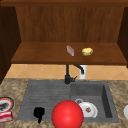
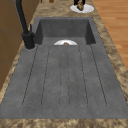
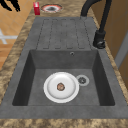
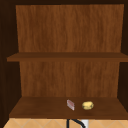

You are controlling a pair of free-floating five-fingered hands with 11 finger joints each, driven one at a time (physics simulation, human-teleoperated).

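- Front view: one left hand (image 1: 38,113) hangs in front of the counter, its fingers pointing down, whether apart or together I cannot tell. One red ball (image 1: 67,114) sits just beside it; one white plate (image 1: 88,109) lies in the basin.
- Left side view: the plate (image 2: 65,43) shows flat beyond the one faucet (image 2: 25,27).
- Right side view: one plate (image 3: 61,87) lies flat, beside the drain (image 3: 82,80).
- Upper view: one pink block (image 4: 70,104) and one yellow lump (image 4: 87,105) stand on the shelf.
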